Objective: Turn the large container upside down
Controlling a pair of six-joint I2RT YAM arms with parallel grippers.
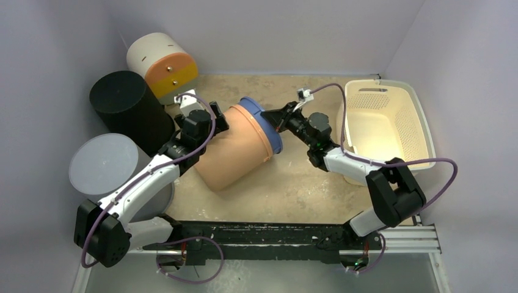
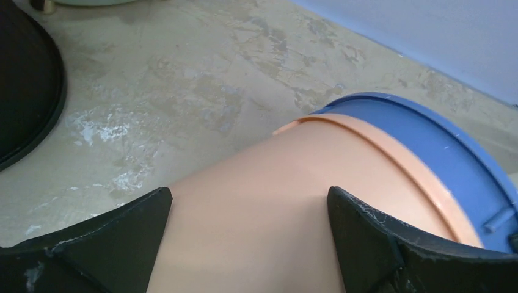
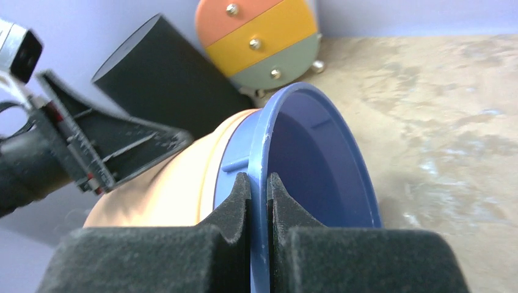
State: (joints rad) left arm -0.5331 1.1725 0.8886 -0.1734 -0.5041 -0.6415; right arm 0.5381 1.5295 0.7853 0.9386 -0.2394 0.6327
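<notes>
The large container (image 1: 235,152) is a peach bucket with a blue rim (image 1: 262,119). It lies tilted on its side mid-table, its mouth facing back right. My left gripper (image 1: 215,120) is open, its jaws spread wide over the peach wall (image 2: 275,207); in the left wrist view the gripper (image 2: 249,194) straddles that wall. My right gripper (image 1: 278,119) is shut on the blue rim (image 3: 259,140), one finger outside and one inside the mouth, as the right wrist view (image 3: 258,180) shows.
A black cylinder (image 1: 128,107) and a grey round bin (image 1: 104,165) stand at the left. A white drawer unit with orange and yellow fronts (image 1: 162,64) lies at the back left. A cream basket (image 1: 421,122) sits at the right.
</notes>
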